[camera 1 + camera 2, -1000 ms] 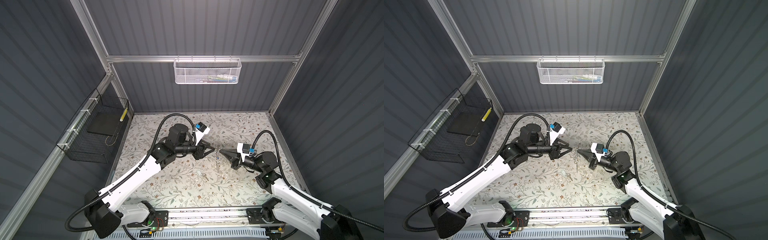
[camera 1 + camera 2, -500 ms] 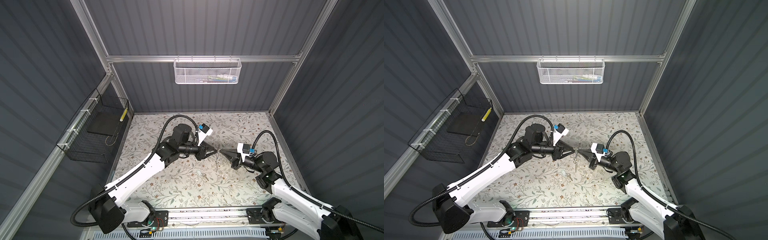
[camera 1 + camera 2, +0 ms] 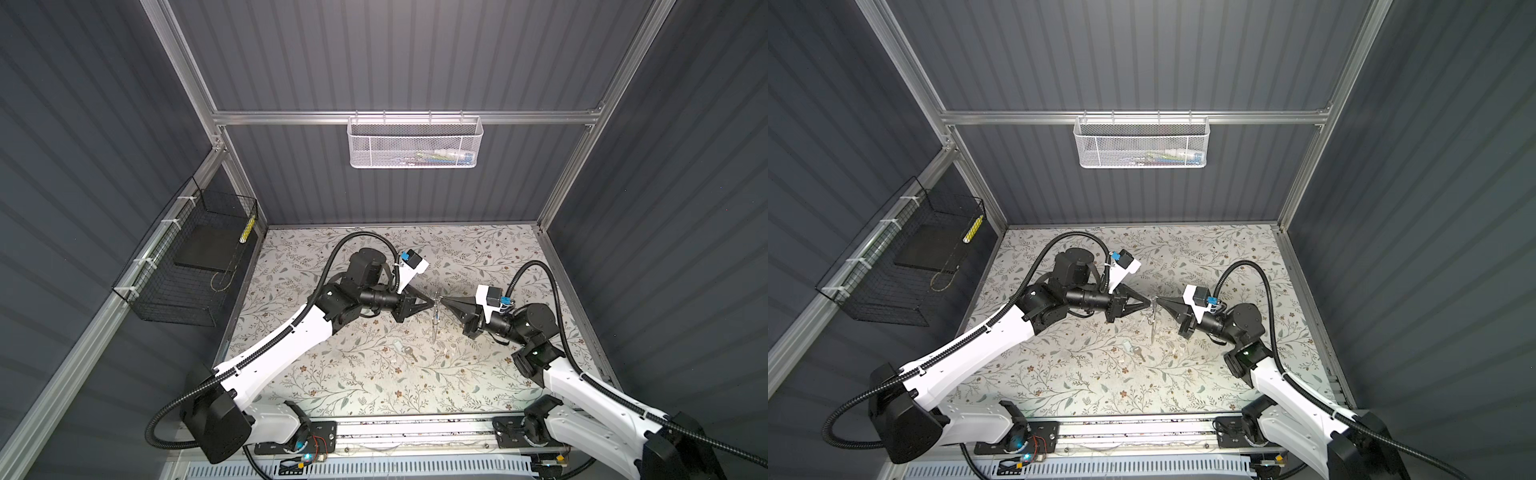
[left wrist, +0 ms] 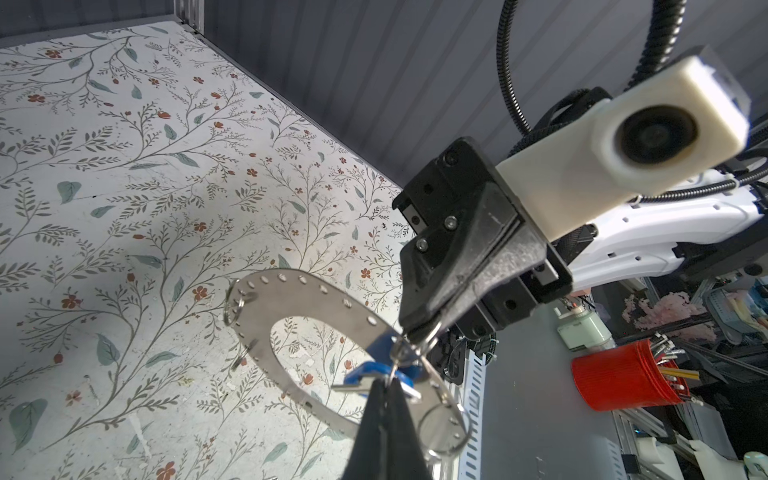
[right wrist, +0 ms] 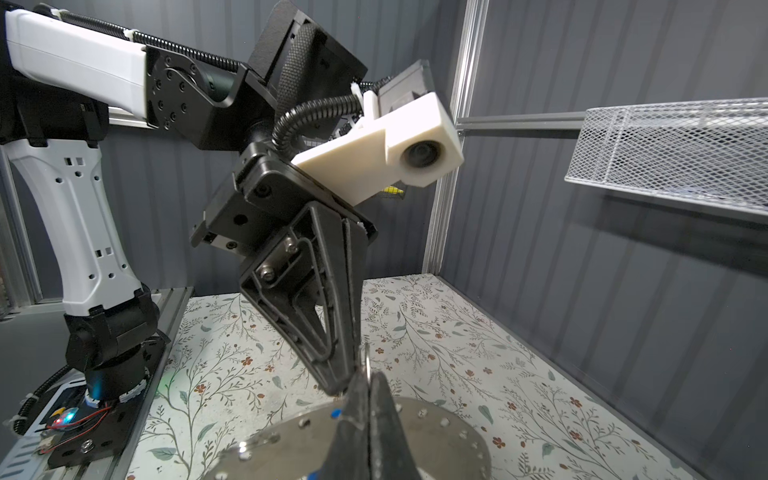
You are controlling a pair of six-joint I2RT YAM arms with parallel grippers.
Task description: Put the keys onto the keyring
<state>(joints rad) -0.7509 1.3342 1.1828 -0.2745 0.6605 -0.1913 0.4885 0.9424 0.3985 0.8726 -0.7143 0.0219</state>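
The keyring [image 4: 291, 295] is held up in the air above the table [image 3: 332, 374], a little right of the middle, between the two gripper tips. It hangs tilted in the left wrist view and appears edge-on in both top views.

The right gripper [image 3: 445, 300] is closed tight on the keyring's rim. The left gripper [image 3: 430, 301] meets it nose to nose, with its fingers also pressed together. In the left wrist view they appear to pinch a thin metal ring by the blue key [image 4: 365, 371], which sits right against the rim with its blade sticking out sideways. How the key is linked to the rim cannot be told.

The white key [image 3: 405, 350] lies flat on the table, nearer the front rail [image 3: 415, 428] than the keyring and apart from both grippers.

Below the hanging keyring there is a clear gap to the table. The back wall [image 3: 395, 199] and both side walls are well apart from the tips. The right arm's elbow is nearer the right table edge than the left arm is to the left edge.
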